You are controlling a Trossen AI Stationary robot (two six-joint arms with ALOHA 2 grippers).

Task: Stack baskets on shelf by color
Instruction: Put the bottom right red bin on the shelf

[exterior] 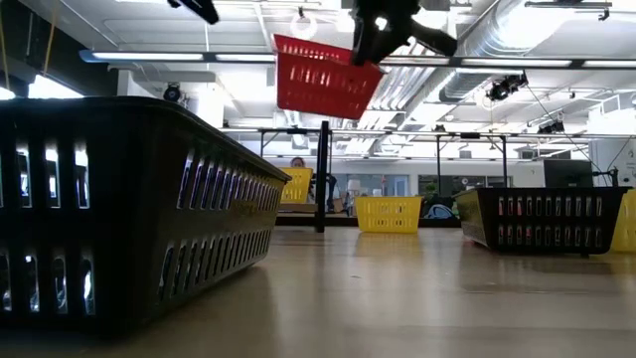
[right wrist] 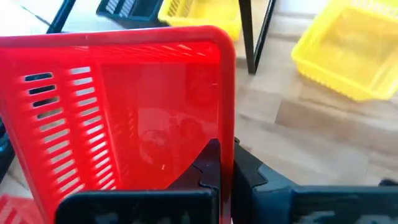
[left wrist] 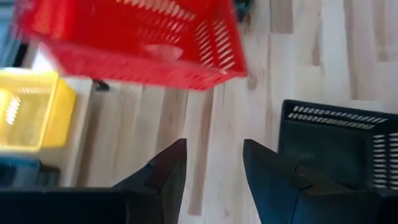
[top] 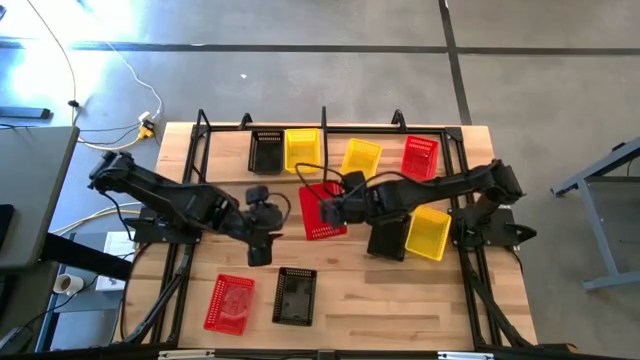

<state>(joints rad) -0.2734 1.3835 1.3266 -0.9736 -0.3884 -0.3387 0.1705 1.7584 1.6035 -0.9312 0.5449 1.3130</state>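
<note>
My right gripper (top: 335, 207) is shut on a red basket (top: 322, 212) and holds it in the air over the middle of the table, near the shelf (top: 330, 178). On the shelf stand a black basket (top: 265, 150), two yellow ones (top: 301, 150) (top: 360, 158) and a red one (top: 420, 157). My left gripper (top: 262, 242) hangs open to the left of the held basket, above bare wood. Nothing is between its fingers (left wrist: 168, 177). My right gripper grips one side wall of the red basket at its rim (right wrist: 227, 134), with one finger inside the basket and one outside. The fingers come slanting down from the table's right. The basket (exterior: 323, 78) hangs tilted and clear of the table.
On the tabletop stand a red basket (top: 230, 303) and a black one (top: 295, 296) near the front. A black basket (top: 388, 238) and a yellow one (top: 430, 232) sit under my right arm. Black shelf posts (exterior: 323, 174) rise at the back.
</note>
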